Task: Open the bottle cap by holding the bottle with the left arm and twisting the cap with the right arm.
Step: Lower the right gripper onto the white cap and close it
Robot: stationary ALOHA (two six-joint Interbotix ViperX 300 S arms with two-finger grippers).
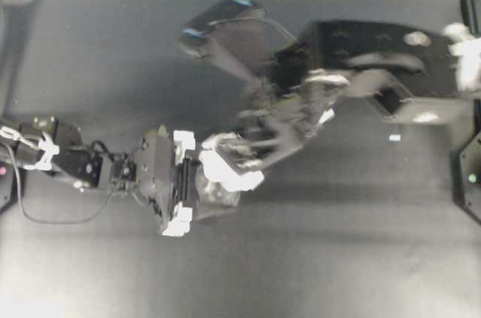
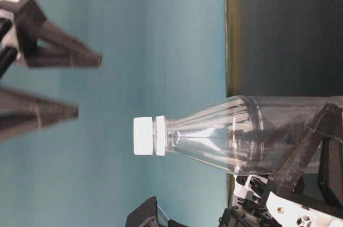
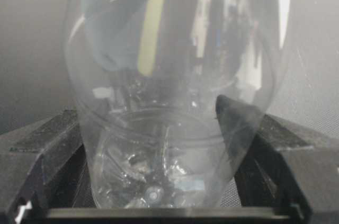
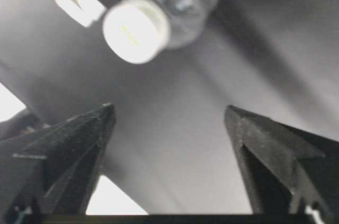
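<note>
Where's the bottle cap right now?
In the right wrist view, the bottle cap sits upper left on the bottle, ahead of the open right jaws, untouched.

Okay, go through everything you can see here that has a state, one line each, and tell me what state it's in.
bottle: upright on the table, clamped around its body.
bottle cap: on the bottle neck, nothing touching it.
left gripper: closed around the bottle's body, holding it.
right gripper: jaws wide open, empty, apart from the cap and pointing toward it.
</note>
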